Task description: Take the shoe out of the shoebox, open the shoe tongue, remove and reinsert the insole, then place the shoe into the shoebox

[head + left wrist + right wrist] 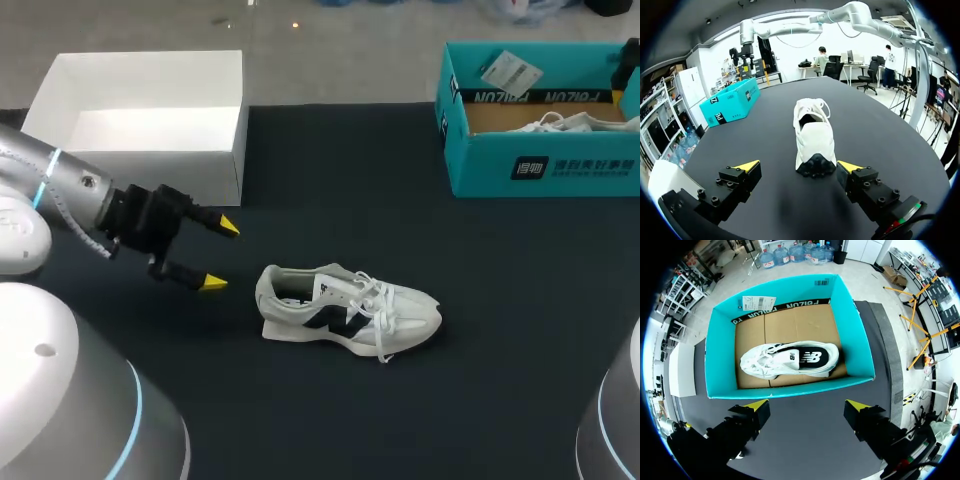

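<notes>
White shoe half hidden inside teal shoebox.

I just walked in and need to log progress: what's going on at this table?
One shoe stands on the table, out of the teal shoebox. The left gripper sits just behind its heel, fingers open, touching nothing. The right gripper hangs over the shoebox, also open, and a second shoe lies inside. A white box stands at the far left. Nothing is held right now.
</notes>
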Available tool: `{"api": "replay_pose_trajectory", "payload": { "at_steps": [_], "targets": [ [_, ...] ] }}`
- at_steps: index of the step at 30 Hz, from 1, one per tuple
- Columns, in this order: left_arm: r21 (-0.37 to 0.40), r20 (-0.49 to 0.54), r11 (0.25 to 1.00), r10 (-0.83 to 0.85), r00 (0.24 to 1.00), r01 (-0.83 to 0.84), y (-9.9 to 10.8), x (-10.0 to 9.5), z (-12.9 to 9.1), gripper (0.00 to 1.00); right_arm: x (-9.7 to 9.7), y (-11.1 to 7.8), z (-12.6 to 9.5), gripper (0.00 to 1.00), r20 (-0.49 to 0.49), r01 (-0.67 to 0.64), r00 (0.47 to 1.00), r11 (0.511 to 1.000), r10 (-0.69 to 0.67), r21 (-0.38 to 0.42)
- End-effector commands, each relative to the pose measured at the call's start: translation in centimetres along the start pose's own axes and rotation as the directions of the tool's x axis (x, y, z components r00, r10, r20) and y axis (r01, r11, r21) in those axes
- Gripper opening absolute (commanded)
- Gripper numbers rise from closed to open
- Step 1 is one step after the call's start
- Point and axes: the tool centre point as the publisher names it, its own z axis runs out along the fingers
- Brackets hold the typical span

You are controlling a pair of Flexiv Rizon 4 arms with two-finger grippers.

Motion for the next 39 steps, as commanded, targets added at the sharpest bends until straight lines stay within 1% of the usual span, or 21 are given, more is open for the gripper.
{"api": "replay_pose_trajectory", "payload": {
  "at_steps": [1, 3, 7, 9, 13, 15, 22, 28, 33, 35, 39],
  "targets": [
    [-0.011, -0.024, 1.000, -0.029, 0.999, 0.029, 0.9, -1.0, 3.6, 1.00, 0.0, 0.0, 0.0, 1.00, 0.000, 0.000, 1.000, 1.000, 0.000, -0.001],
    [-0.022, -0.018, 0.999, -0.038, 0.999, 0.037, 1.3, -1.3, 4.7, 1.00, 0.0, 0.0, 0.0, 1.00, 0.000, 0.000, 1.000, 1.000, 0.000, -0.001],
    [0.005, -0.043, 0.999, -0.048, 0.998, 0.048, 1.4, -1.2, 5.9, 1.00, 0.0, 0.0, 0.0, 1.00, 0.000, 0.000, 1.000, 1.000, 0.000, -0.001],
    [-0.004, -0.069, 0.999, -0.054, 0.996, 0.054, 1.5, -0.9, 6.4, 1.00, 0.0, 0.0, 0.0, 1.00, 0.000, 0.000, 1.000, 1.000, 0.000, -0.001],
    [0.011, -0.106, 0.998, -0.060, 0.992, 0.062, 1.5, 0.0, 7.0, 1.00, 0.0, 0.0, 0.0, 1.00, 0.000, 0.000, 1.000, 1.000, 0.000, -0.001],
    [-0.002, -0.120, 0.998, -0.069, 0.990, 0.070, 1.8, 0.5, 7.3, 1.00, 0.0, 0.0, 0.0, 1.00, 0.000, 0.000, 1.000, 1.000, 0.000, -0.001],
    [0.008, -0.109, 0.996, -0.089, 0.990, 0.091, 1.4, 1.9, 7.7, 1.00, 0.0, 0.0, 0.0, 1.00, 0.000, 0.000, 1.000, 1.000, 0.000, -0.001],
    [0.023, -0.101, 0.995, -0.099, 0.990, 0.101, 0.5, 3.0, 9.1, 1.00, 0.0, 0.0, 0.0, 1.00, 0.000, 0.000, 1.000, 1.000, 0.000, -0.001],
    [0.026, -0.089, 0.993, -0.113, 0.990, 0.116, 0.5, 3.5, 10.2, 1.00, 0.0, 0.0, 0.0, 1.00, 0.000, 0.000, 1.000, 1.000, 0.000, -0.001],
    [0.012, -0.084, 0.993, -0.113, 0.990, 0.115, 0.7, 3.6, 10.5, 1.00, 0.0, 0.0, 0.0, 1.00, 0.000, 0.000, 1.000, 1.000, 0.000, -0.001],
    [0.010, -0.060, 0.994, -0.109, 0.992, 0.110, 1.3, 3.6, 11.2, 1.00, 0.0, 0.0, 0.0, 1.00, 0.000, 0.000, 1.000, 1.000, 0.000, -0.001]
  ]
}}
